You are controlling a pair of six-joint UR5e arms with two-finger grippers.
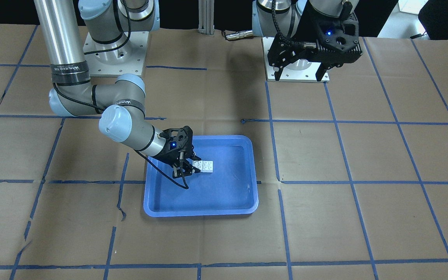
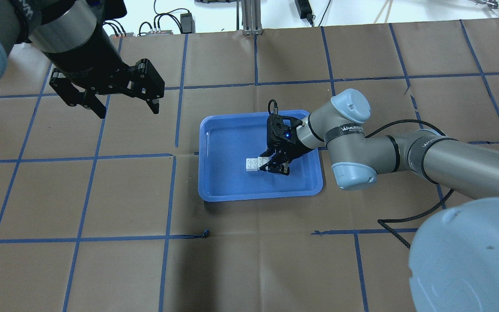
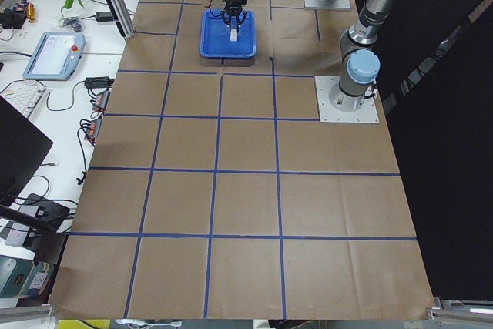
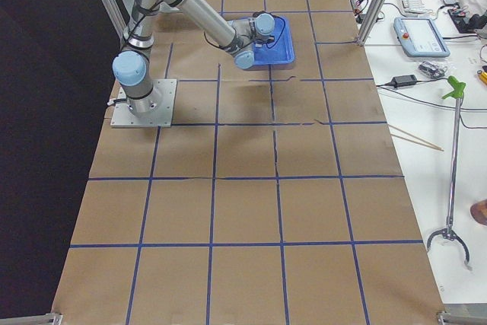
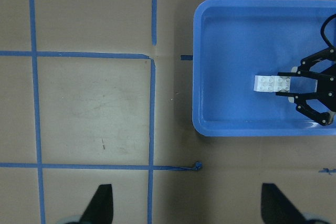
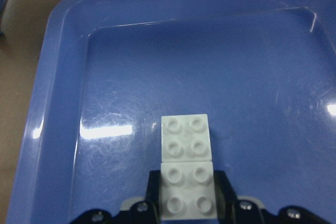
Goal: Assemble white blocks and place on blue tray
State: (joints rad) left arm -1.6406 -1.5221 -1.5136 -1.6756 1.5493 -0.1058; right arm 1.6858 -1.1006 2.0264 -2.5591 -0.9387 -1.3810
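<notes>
Two white blocks (image 6: 186, 137) lie joined end to end, studs up, on the floor of the blue tray (image 6: 58, 103). They also show in the overhead view (image 2: 253, 164) and the front view (image 1: 207, 166). My right gripper (image 2: 275, 167) reaches low into the tray (image 2: 258, 197) and is shut on the near block; its pads (image 6: 223, 182) press that block's two sides. My left gripper (image 2: 121, 104) hangs open and empty high above the table, well to the left of the tray. From the left wrist view the blocks (image 5: 273, 83) and the tray (image 5: 262, 129) lie to the right.
Brown paper with a blue tape grid covers the table (image 2: 102, 195). The arm bases' mounting plates (image 1: 298, 74) stand at the robot's edge. A black cable (image 2: 409, 216) loops off the right arm. Monitors and tools lie on side benches (image 3: 54, 52).
</notes>
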